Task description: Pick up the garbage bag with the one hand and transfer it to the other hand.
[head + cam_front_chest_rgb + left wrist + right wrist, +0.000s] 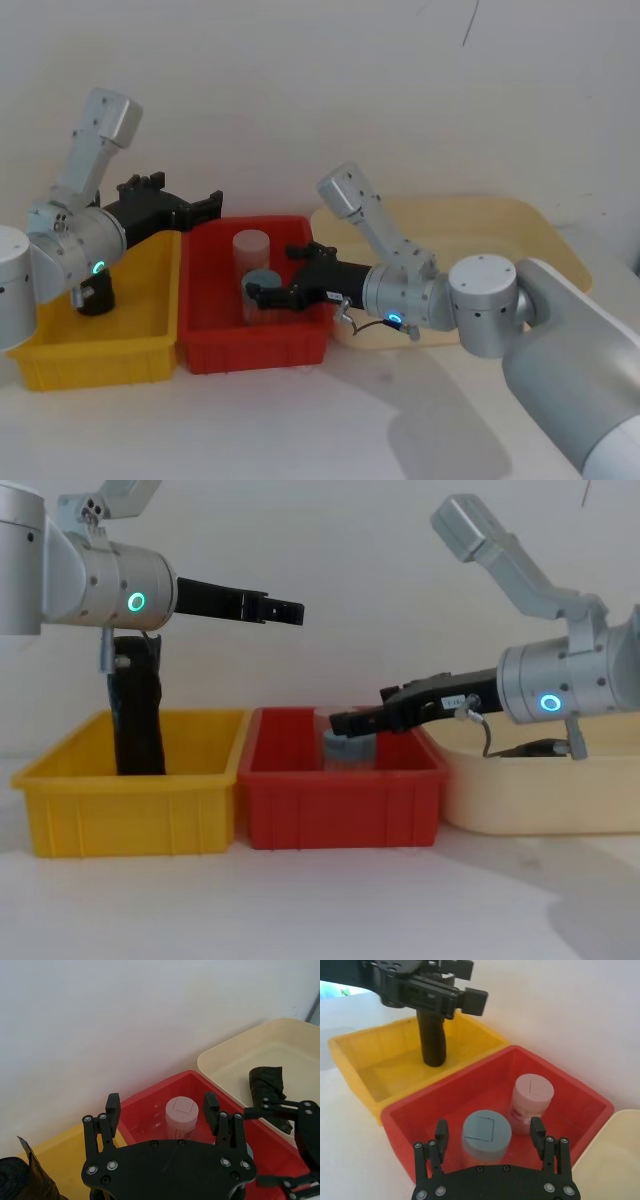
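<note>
You have bright, soft, even light, and the wall (300,80) shows no hot spots. The right arm (560,330) throws a broad, pale shadow with soft edges on the table (430,420). In the right wrist view a bright patch (335,990) is washed out. The bag (432,1042) carries only a faint sheen. The teal ring light (136,602) and the blue ring light (548,702) glow clearly.

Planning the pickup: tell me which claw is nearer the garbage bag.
Left. The left claw hangs open above and to the right of the garbage bag standing in the yellow bin; the right claw is farther off, open over the red bin by the blue-lidded jar.
</note>
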